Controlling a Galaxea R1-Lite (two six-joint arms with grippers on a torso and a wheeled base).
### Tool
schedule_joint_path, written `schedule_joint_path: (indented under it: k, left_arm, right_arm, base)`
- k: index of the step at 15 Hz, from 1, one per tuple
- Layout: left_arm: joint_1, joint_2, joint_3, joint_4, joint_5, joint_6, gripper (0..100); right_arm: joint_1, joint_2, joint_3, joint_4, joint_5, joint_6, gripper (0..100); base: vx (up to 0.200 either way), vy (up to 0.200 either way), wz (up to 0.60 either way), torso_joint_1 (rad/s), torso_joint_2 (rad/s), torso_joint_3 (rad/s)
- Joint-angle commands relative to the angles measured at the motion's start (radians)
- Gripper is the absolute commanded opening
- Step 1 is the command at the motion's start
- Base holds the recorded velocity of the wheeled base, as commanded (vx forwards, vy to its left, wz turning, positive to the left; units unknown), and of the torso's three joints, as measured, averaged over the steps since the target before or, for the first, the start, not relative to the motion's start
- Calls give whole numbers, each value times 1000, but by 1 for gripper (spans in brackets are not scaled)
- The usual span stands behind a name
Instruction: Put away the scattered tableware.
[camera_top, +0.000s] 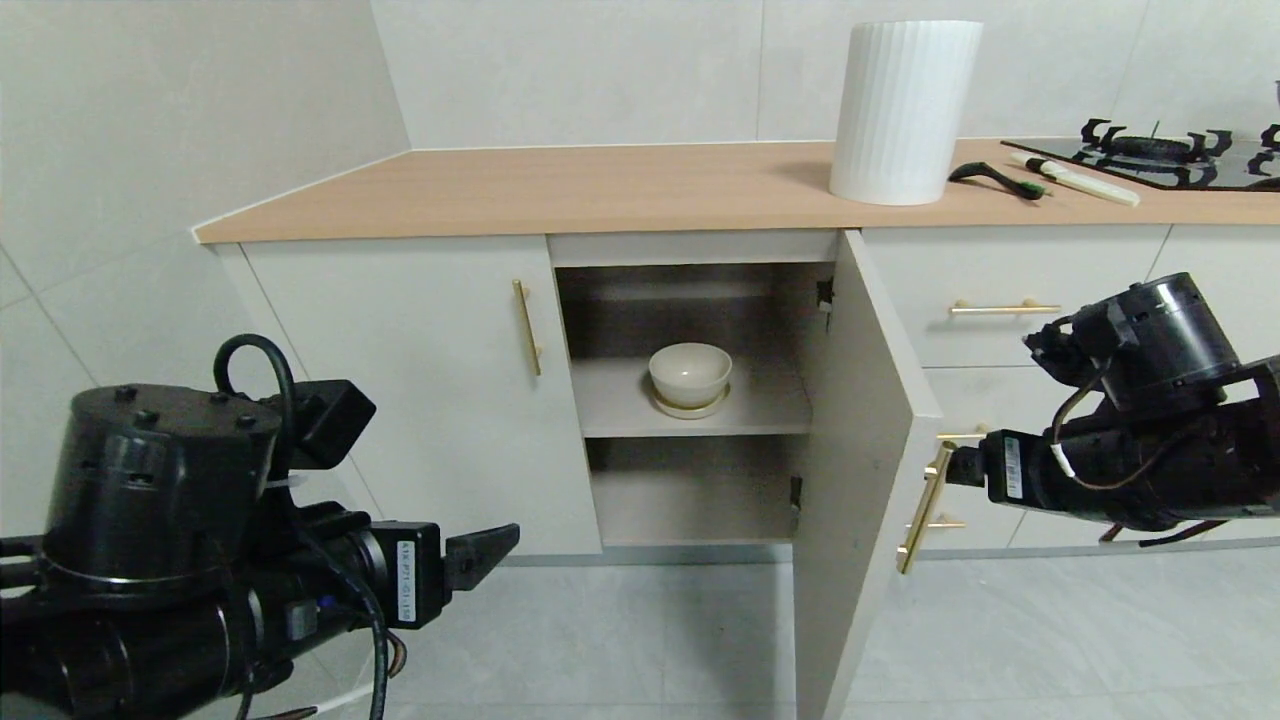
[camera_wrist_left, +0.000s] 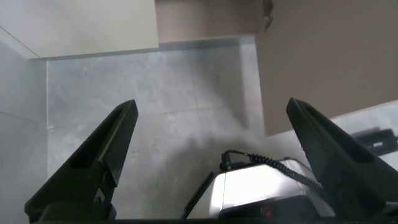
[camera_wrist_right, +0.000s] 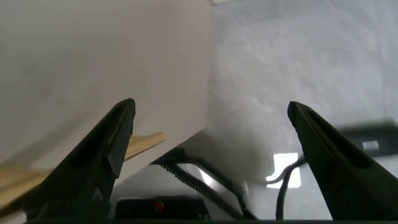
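Presently, 1 bowl (camera_top: 690, 370) sits on 1 saucer (camera_top: 690, 407) in the open cabinet (camera_top: 770, 408); left gripper (camera_wrist_left: 210, 104) and right gripper (camera_wrist_right: 210, 106) gape empty; arm stickers (camera_top: 405, 580) illegible.

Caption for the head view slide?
Bowl on a plate inside the open cabinet; right gripper by its door handle.

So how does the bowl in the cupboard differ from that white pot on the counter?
The bowl is low and smooth, the pot tall and ribbed. The bowl sits on a small plate on the cupboard shelf; the pot stands on the counter. Both are pale and upright.
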Motion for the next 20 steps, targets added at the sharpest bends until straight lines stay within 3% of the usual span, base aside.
schedule_joint_path:
  k: [1, 7, 13, 20]
  left_arm:
    - [6, -22, -5, 0, 0, 1, 100]
    - [10, -18, -6, -1, 0, 1, 100]
    - [8, -2, -11, -4, 2, 1, 100]
    - [6, -2, -9, -4, 2, 2, 100]
  right_arm:
    - [21, 46, -64, -3, 33, -42, 100]
    - [117, 250, -286, 2, 40, -50, 100]
    - [118, 329, -303, -12, 43, -46, 100]
    - [118, 406, -303, -145, 39, 8, 100]
  base:
    - [0, 0, 0, 0, 0, 0]
    - [0, 0, 0, 0, 0, 0]
    - [0, 0, 0, 0, 0, 0]
    - [0, 0, 0, 0, 0, 0]
